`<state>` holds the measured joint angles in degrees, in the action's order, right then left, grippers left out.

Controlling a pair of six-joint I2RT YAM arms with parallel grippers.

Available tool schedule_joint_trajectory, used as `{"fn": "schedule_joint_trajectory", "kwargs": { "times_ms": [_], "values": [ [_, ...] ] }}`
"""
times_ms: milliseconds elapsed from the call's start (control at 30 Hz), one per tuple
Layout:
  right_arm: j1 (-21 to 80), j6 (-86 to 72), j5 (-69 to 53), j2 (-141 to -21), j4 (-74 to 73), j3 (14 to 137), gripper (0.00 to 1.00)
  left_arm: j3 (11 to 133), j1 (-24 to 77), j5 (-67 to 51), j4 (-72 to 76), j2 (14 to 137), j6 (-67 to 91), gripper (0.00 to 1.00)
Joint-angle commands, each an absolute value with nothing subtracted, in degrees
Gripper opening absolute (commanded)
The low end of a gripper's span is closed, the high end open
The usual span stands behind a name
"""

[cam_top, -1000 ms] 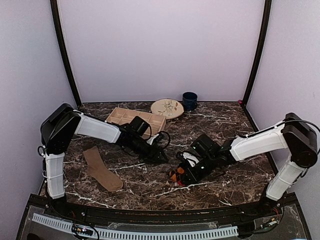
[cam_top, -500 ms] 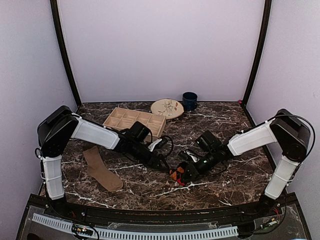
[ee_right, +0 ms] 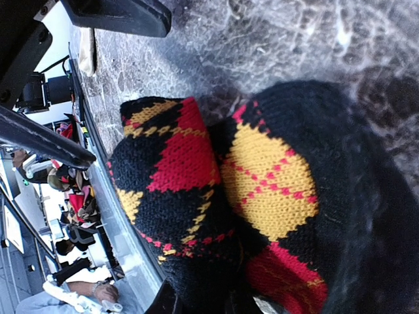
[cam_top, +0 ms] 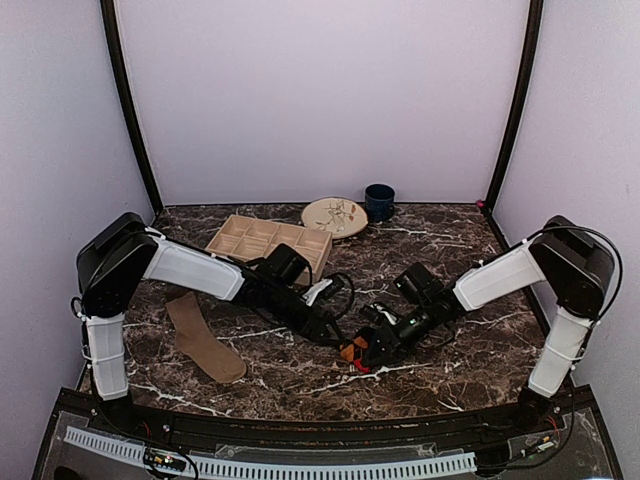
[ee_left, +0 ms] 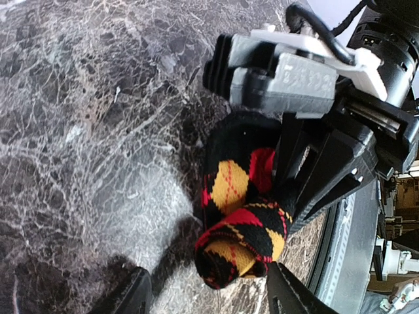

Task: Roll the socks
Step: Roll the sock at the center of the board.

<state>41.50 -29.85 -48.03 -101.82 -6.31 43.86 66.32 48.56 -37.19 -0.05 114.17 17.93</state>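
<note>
Left gripper (cam_top: 337,339) has advanced to just beside the argyle sock (ee_left: 237,196); jaws partly open, empty. Right gripper (cam_top: 370,347) is clamped on that bunched sock, central on the table (cam_top: 455,250); tan sock (cam_top: 203,338) lies flat, well left.

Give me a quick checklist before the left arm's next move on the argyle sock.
1. Right gripper shut on the argyle sock: ok.
2. Left gripper open: ok.
3. Argyle sock lined up between the left fingers: ok, seen from the left wrist.
4. Argyle sock fully rolled: cannot tell, the right gripper hides part.
5. Tan sock rolled: not ok, it lies flat on the table.
</note>
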Motion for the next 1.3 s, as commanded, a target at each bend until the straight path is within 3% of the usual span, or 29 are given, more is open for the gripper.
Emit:
{"fn": "schedule_joint_trajectory", "kwargs": {
  "times_ms": [0, 1100, 1267],
  "values": [
    [41.22, -30.76, -50.06, -103.18, -5.72, 43.11, 0.13, 68.01, 49.27, -37.30, -0.17, 114.37, 16.47, 0.63],
    [39.20, -35.15, -54.03, -112.00, -0.22, 49.97, 0.13, 70.10, 51.42, -37.72, -4.02, 115.71, 12.89, 0.50],
    [39.20, -36.53, -54.02, -113.83, 1.04, 52.19, 0.13, 69.51, 51.34, -37.59, -4.23, 115.84, 13.02, 0.44]
  ]
}}
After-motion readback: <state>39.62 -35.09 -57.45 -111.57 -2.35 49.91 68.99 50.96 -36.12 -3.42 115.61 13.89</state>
